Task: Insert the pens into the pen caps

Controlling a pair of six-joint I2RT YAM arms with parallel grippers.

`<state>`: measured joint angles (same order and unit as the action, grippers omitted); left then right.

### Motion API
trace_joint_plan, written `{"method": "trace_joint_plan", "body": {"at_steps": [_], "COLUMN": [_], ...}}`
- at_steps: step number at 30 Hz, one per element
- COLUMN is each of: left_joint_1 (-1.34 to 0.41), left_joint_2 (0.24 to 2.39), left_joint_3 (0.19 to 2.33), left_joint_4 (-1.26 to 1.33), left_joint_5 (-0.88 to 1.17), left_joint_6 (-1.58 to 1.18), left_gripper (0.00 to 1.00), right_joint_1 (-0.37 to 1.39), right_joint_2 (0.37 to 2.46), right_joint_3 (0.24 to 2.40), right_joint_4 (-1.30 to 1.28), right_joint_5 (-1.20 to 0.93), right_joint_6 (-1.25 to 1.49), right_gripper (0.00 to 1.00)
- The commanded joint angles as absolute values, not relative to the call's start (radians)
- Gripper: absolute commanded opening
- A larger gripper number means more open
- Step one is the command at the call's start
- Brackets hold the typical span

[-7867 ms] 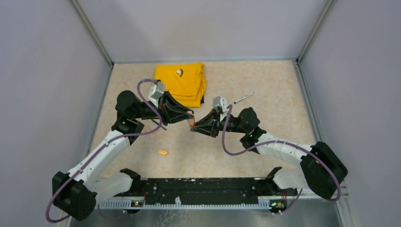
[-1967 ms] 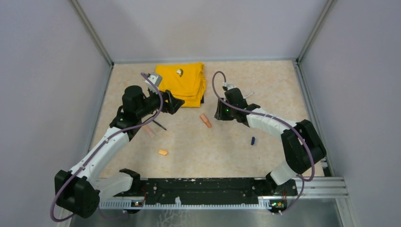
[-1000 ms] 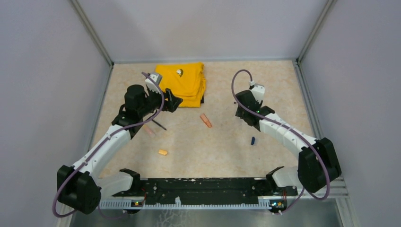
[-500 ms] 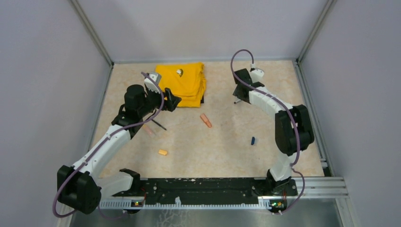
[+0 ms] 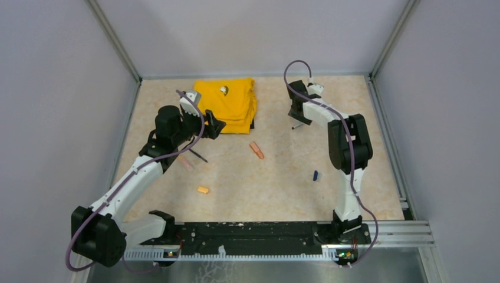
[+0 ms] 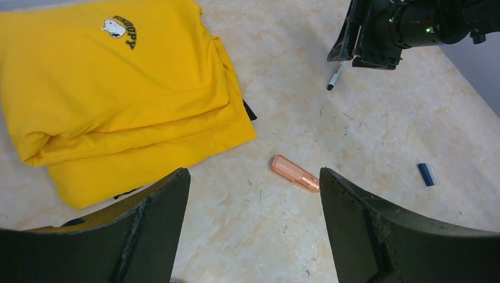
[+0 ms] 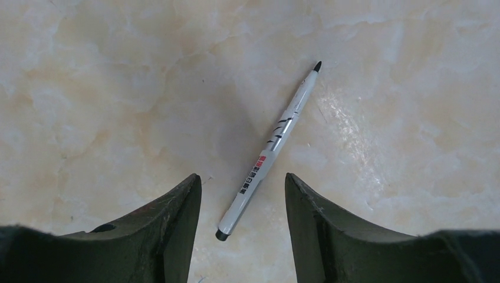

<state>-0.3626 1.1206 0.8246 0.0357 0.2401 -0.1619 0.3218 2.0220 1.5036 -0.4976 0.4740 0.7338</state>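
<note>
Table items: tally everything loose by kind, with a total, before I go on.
Thin pens: 2 (silver-white pen, dark pen)
Orange markers: 2 (centre marker, left marker)
Caps: 2 (dark blue cap, light orange cap)
Yellow cloth: 1
Total: 7

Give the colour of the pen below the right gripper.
The pen is white, with black tip, black stripes and red label; clearest in right wrist view.

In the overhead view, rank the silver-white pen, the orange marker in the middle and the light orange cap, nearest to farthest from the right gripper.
1. Silver-white pen, lying directly under the right gripper at the far right.
2. Orange marker, mid-table, to the gripper's left and closer to the bases.
3. Light orange cap, far off toward the front left.
</note>
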Motion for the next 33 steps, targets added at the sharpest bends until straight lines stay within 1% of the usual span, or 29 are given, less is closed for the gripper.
{"method": "trace_joint_plan", "body": {"at_steps": [1, 10, 15, 18, 23, 27, 29, 30, 33], "left_joint_1": [-0.354, -0.342, -0.335, -0.33, -0.326, -0.322, -0.321, -0.321, -0.321], "left_joint_2": [1.108, 1.11, 1.109, 1.109, 1.108, 1.102, 1.099, 1.098, 1.098], "left_joint_3": [0.86, 0.862, 0.862, 0.862, 0.863, 0.863, 0.862, 0.861, 0.858], "left_joint_4": [0.037, 0.037, 0.038, 0.038, 0.04, 0.041, 0.042, 0.045, 0.055], "left_joint_5": [0.239, 0.254, 0.258, 0.259, 0.265, 0.27, 0.271, 0.273, 0.296], "left_joint_6": [-0.147, -0.15, -0.152, -0.153, -0.157, -0.158, -0.157, -0.158, -0.163], "left_gripper": [0.86, 0.86, 0.85, 0.85, 0.85, 0.85, 0.85, 0.85, 0.85], "right_joint_1": [0.311, 0.302, 0.296, 0.29, 0.281, 0.271, 0.265, 0.262, 0.257], "right_joint_2": [2.07, 2.11, 2.12, 2.121, 2.117, 2.088, 2.059, 2.043, 1.995], "right_joint_3": [1.566, 1.577, 1.57, 1.561, 1.542, 1.494, 1.456, 1.439, 1.385], "right_joint_4": [-0.515, -0.505, -0.49, -0.485, -0.48, -0.441, -0.403, -0.382, -0.318], "right_joint_5": [0.508, 0.519, 0.495, 0.488, 0.475, 0.449, 0.417, 0.402, 0.358], "right_joint_6": [0.717, 0.68, 0.666, 0.662, 0.638, 0.63, 0.614, 0.612, 0.594], "right_gripper": [0.53, 0.49, 0.45, 0.41, 0.29, 0.13, 0.03, 0.0, 0.0]}}
